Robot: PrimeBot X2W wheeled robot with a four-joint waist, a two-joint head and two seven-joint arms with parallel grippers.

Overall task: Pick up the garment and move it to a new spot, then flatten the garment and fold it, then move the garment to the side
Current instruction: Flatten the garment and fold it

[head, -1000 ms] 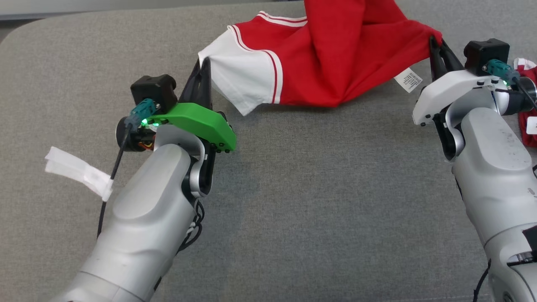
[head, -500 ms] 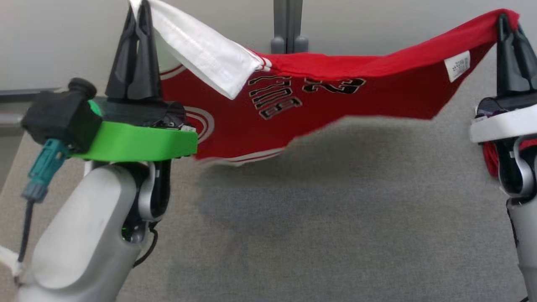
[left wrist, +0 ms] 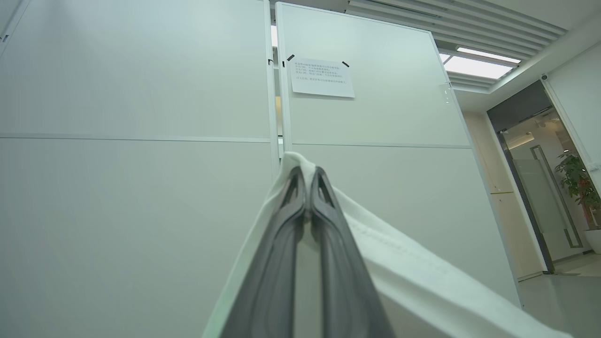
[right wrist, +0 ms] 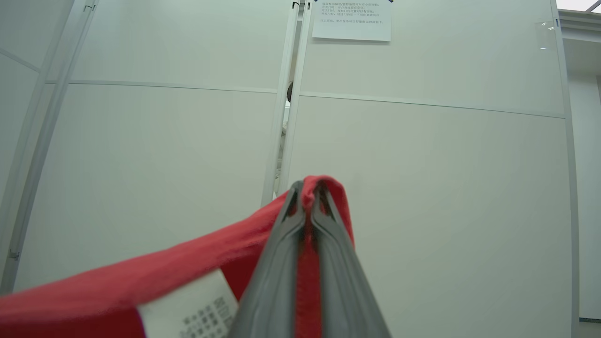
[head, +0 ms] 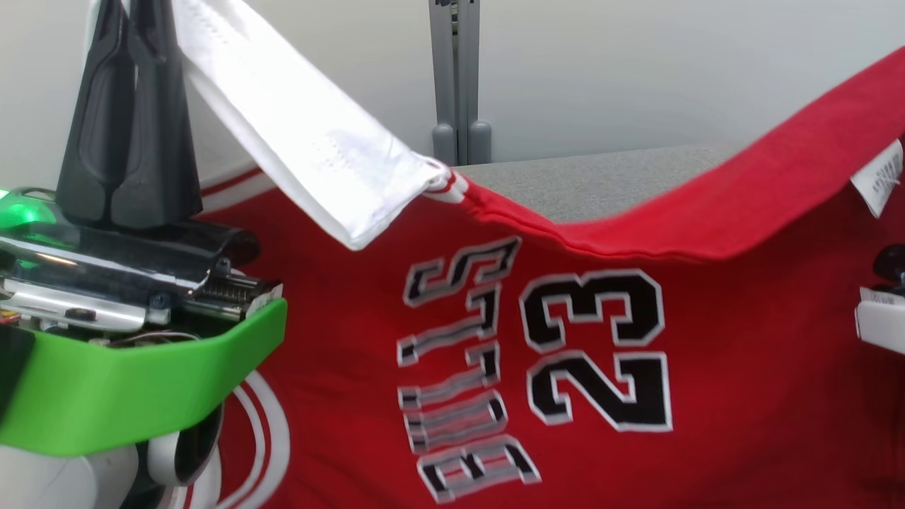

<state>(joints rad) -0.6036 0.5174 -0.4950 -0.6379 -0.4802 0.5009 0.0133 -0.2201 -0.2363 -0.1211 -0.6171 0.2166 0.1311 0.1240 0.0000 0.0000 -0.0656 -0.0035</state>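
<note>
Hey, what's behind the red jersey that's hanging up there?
Above the jersey's sagging top edge, a strip of grey table, a grey post and a pale wall show behind it. Whatever lies lower on the table is covered by the cloth.

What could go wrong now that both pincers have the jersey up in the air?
The left pincer pinches only the white sleeve edge at its tips; it may slip. The right pincer holds just a thin red fold, likewise. The jersey sags between them and hides much of the table, so laying it flat could go crooked.
</note>
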